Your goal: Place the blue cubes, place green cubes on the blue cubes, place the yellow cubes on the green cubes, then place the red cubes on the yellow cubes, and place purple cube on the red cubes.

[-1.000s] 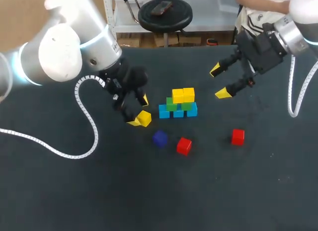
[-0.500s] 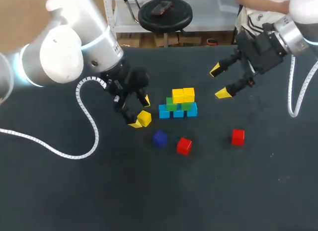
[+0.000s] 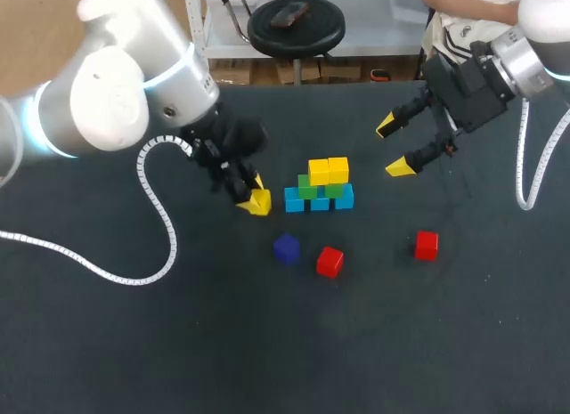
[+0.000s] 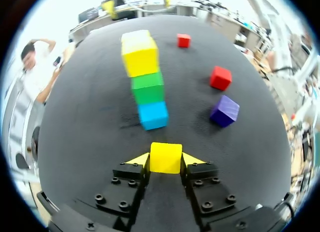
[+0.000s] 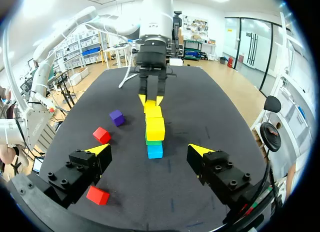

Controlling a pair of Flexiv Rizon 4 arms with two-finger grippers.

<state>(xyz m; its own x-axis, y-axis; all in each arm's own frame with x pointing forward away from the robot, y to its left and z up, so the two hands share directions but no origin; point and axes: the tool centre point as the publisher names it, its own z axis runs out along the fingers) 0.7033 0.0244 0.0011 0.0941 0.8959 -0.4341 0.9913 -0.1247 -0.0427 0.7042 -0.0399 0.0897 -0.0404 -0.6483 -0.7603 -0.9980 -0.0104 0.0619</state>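
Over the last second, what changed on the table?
The left claw closed on the loose yellow cube, nudging it slightly toward the back of the table. The right claw stayed open and still; the stack, the red cubes and the purple cube did not move.

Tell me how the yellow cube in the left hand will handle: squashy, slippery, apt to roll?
Probably rigid: the yellow cube shows square edges while pinched in the left hand. Likely light, since just the tips grip it. Its flat faces should sit still rather than roll once set down.
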